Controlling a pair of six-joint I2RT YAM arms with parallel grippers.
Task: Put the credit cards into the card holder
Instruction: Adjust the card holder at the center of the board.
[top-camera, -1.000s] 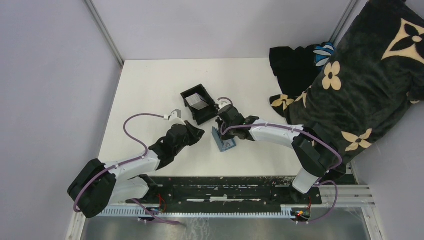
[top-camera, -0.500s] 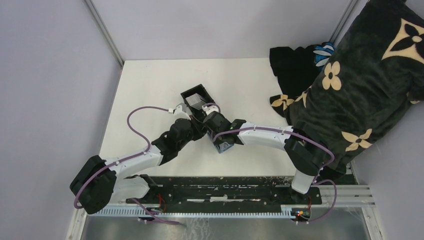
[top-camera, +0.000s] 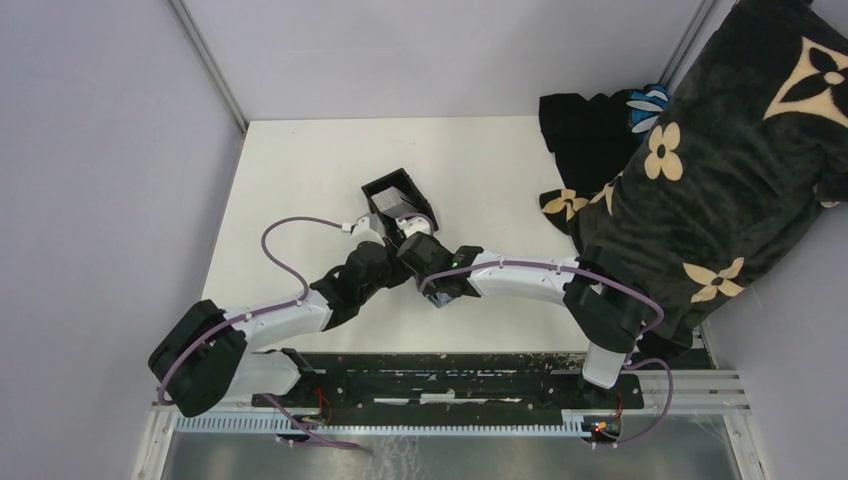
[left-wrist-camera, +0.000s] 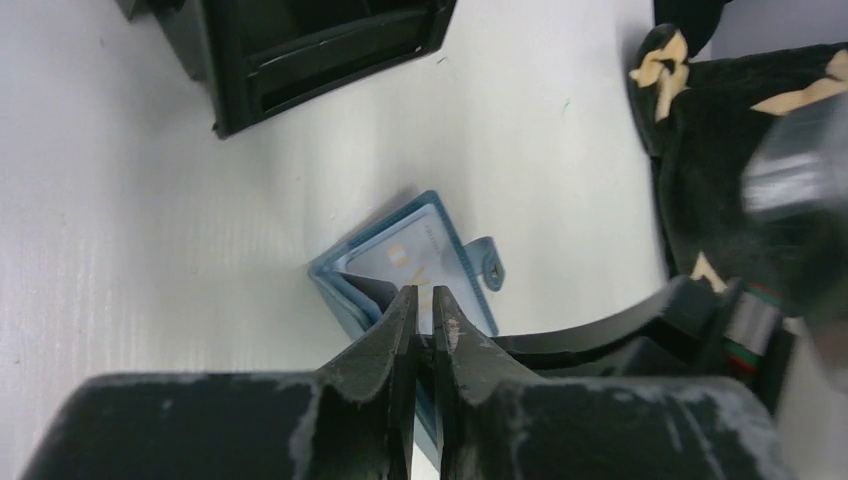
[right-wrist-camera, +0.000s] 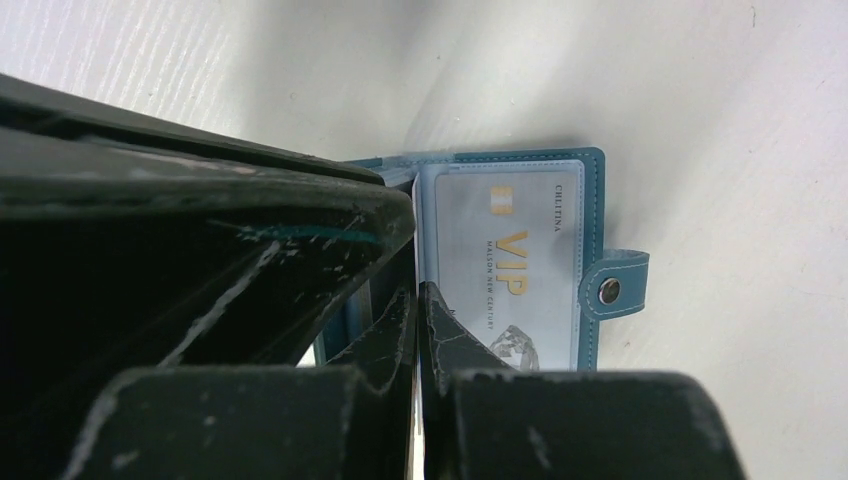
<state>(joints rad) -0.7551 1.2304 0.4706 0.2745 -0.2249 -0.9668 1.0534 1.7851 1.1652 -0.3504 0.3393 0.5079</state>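
Note:
The teal card holder (right-wrist-camera: 592, 240) lies open on the white table, a pale VIP credit card (right-wrist-camera: 510, 260) in its clear sleeve. From above, the card holder (top-camera: 447, 296) is mostly hidden under the right arm. My right gripper (right-wrist-camera: 418, 292) is shut, its tips at the sleeve's left edge; only a hairline shows between them. My left gripper (left-wrist-camera: 425, 295) hovers over the holder (left-wrist-camera: 490, 270) and the card (left-wrist-camera: 400, 255), jaws all but together, a strip of the holder seen in the slit. The left gripper (top-camera: 392, 262) and right gripper (top-camera: 425, 262) nearly touch. More grey cards (top-camera: 397, 207) sit in the black box.
The black open-topped box (top-camera: 375, 190) stands just behind both grippers, and its wall (left-wrist-camera: 320, 50) fills the top of the left wrist view. A dark flowered blanket (top-camera: 720, 150) covers the right side of the table.
Both arms have closed in on the holder: the left gripper went forward and right, the right gripper went left and now covers most of the holder. The jaws have not changed.

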